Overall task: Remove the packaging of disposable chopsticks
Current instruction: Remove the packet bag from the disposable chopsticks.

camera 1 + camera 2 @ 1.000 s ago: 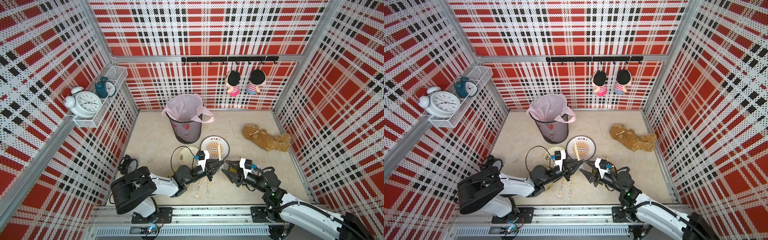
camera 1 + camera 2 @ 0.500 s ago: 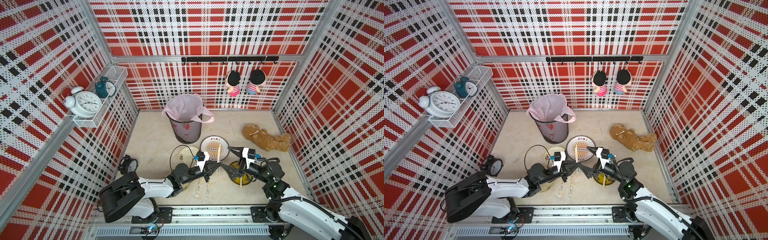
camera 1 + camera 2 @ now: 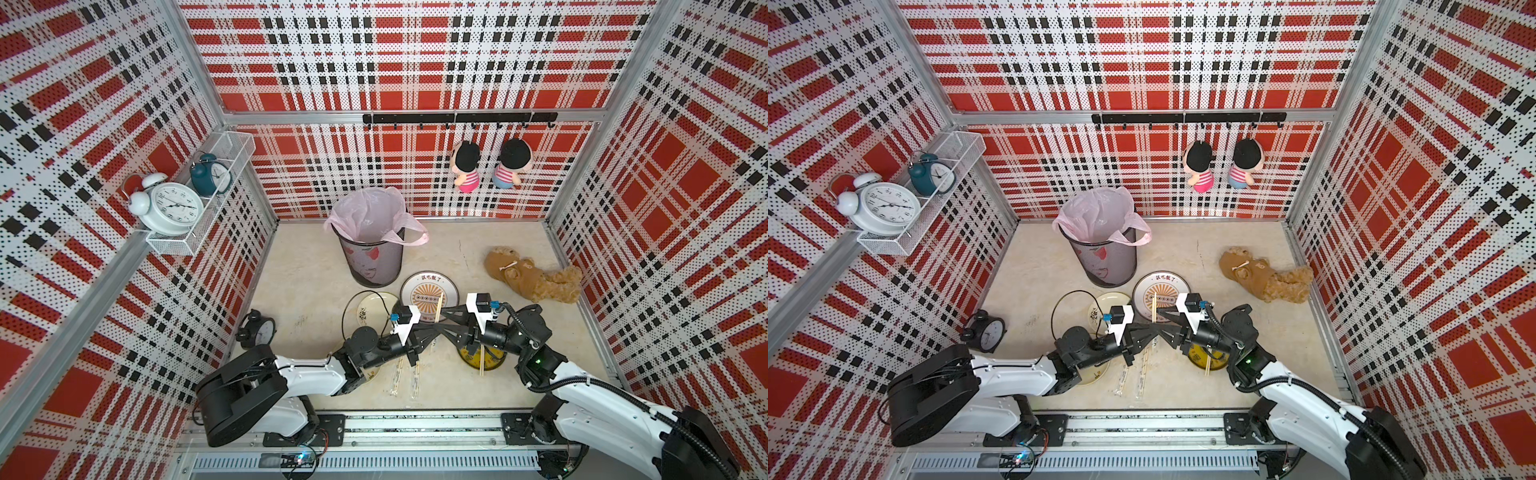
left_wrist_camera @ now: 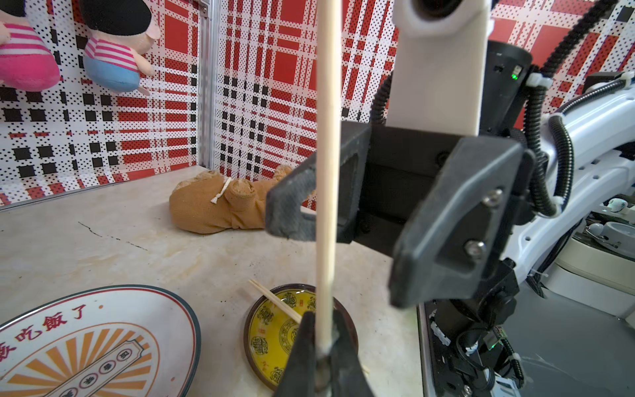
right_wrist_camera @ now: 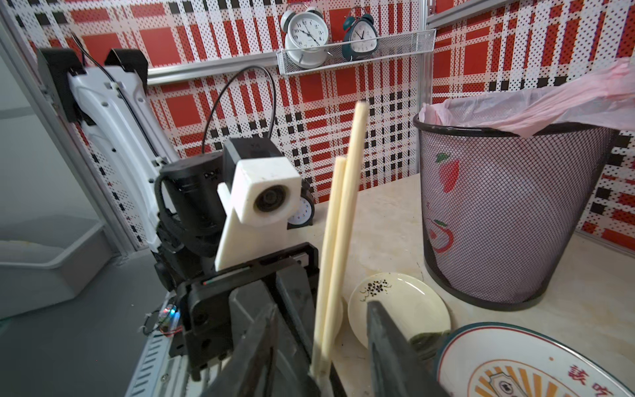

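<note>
Left pincer (image 4: 323, 316) holds chopsticks (image 4: 328, 137) inside right pincer (image 5: 321, 306).

Bin (image 3: 370, 257), plates (image 3: 413, 291) crowd centre — open floor (image 3: 453, 245) between bin, bear (image 3: 532, 278).

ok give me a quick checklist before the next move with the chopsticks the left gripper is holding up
1. left gripper shut on the held chopsticks: ok
2. held chopsticks sit inside the right gripper: ok, gaps on both sides
3. right gripper clamped on them: not ok, jaws apart
4. wrapping gone at the left grip: cannot tell, hidden there
5. bin mouth open for waste: ok
6. other two pairs unwrapped: not ok, both packaged
</note>
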Robot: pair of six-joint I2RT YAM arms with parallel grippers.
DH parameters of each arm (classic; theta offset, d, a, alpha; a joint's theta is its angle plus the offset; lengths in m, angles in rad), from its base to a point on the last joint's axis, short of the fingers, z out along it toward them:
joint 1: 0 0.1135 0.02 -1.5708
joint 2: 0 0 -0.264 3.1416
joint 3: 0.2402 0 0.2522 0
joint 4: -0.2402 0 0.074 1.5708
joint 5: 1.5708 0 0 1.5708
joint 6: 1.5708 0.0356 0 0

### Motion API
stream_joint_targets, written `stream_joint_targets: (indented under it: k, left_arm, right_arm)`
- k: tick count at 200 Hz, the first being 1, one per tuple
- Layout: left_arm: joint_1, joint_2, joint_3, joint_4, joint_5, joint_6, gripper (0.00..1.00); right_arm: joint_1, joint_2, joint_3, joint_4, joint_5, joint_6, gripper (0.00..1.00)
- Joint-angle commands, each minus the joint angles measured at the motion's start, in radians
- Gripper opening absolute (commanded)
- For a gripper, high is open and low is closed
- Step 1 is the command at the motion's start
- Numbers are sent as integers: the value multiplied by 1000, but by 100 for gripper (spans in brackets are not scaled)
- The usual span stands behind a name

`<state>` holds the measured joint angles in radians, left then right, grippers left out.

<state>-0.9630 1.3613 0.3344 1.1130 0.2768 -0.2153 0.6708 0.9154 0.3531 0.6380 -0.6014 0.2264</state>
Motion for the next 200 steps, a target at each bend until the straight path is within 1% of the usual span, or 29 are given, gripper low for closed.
stream_joint_targets:
  k: [1, 19, 46, 70, 80, 98, 112, 117, 126, 143, 161, 167, 187, 192, 200]
  left_arm:
    - [-11, -18, -9, -8, -6, 14, 0]
    - [-15, -17, -5, -18, -11, 19, 0]
    - [-20, -6, 1, -28, -11, 21, 0]
    - [-22, -4, 3, -30, -17, 20, 0]
    - [-21, -5, 2, -32, -19, 21, 0]
    - [-20, -7, 6, -43, -26, 25, 0]
    - [-20, -7, 8, -45, -34, 27, 28]
    - [-20, -7, 9, -45, -36, 27, 34]
    - [-19, -8, 13, -45, -38, 28, 37]
    - [-13, -20, 18, -42, -46, 31, 39]
    - [-8, -30, 24, -25, -60, 31, 39]
    - [-8, -32, 26, -23, -68, 32, 36]
    - [-8, -22, 37, -24, -61, 34, 12]
    - [-8, -18, 37, -25, -60, 33, 9]
    - [-9, -8, 35, -25, -59, 31, 7]
  right_arm:
    - [-5, 13, 34, 9, -28, -10, 31]
    - [-5, 12, 29, 20, -31, -10, 24]
    - [-5, 8, 23, 28, -32, -10, 18]
    - [-5, 13, 27, 25, -44, -11, 7]
    - [-5, 12, 25, 26, -42, -12, 0]
    - [-5, 5, 22, 25, -28, -17, 0]
    - [-5, 3, 20, 25, -17, -21, 0]
    - [-5, 3, 21, 25, -17, -21, 0]
    - [-5, 9, 24, 27, -24, -19, 0]
    - [-5, 21, 26, 40, -48, -9, 0]
    - [-5, 28, 27, 40, -54, -7, 0]
    - [-5, 28, 26, 40, -54, -7, 0]
    - [-5, 18, 21, 49, -54, -2, 0]
    - [-4, 15, 22, 48, -52, -3, 0]
    - [-5, 11, 24, 46, -48, -2, 0]
